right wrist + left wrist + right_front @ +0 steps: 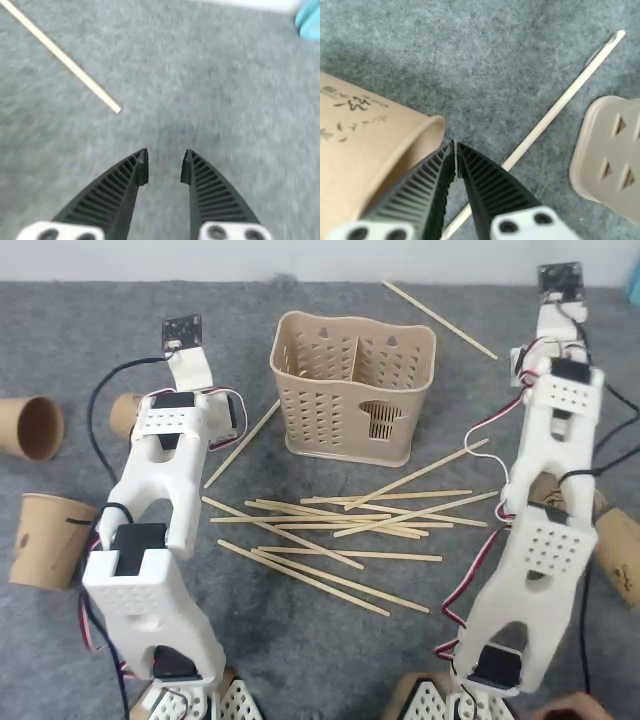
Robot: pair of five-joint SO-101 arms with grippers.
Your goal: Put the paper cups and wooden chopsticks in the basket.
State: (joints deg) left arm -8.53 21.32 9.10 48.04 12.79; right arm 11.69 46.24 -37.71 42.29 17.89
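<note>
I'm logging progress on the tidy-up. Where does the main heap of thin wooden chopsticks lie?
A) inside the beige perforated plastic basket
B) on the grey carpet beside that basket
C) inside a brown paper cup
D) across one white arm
B: the thin wooden chopsticks lie scattered flat on the grey carpet, outside the beige perforated plastic basket.

A gray, felt-like fabric covers the tabletop [330, 670], its surface fuzzy and faintly mottled. Soft, even light falls on it, leaving only weak shadows. Along the far side runs a pale, whitish strip [300, 258]. A small turquoise object [310, 17] sits at the far right corner, cut off.
</note>
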